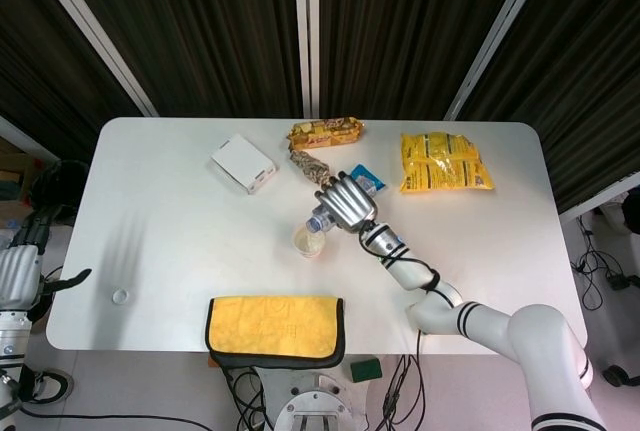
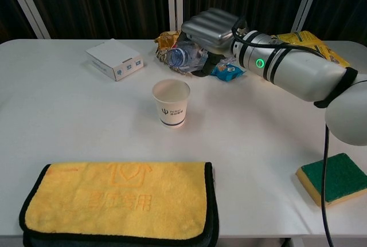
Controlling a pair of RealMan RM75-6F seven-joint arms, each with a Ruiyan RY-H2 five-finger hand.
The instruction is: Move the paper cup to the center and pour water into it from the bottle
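A white paper cup [image 2: 171, 103] with a small dark logo printed on its side stands upright near the middle of the chest view, slightly left of centre, on the white table; in the head view the same cup [image 1: 309, 242] sits just below the frame's centre, its round mouth open upward. A clear plastic water bottle [image 2: 184, 57] with a bluish tint lies nearly level in the air above and just behind the cup, in the upper middle of the chest view, its neck pointing toward the left of the frame. No stream shows between the bottle's mouth and the cup.
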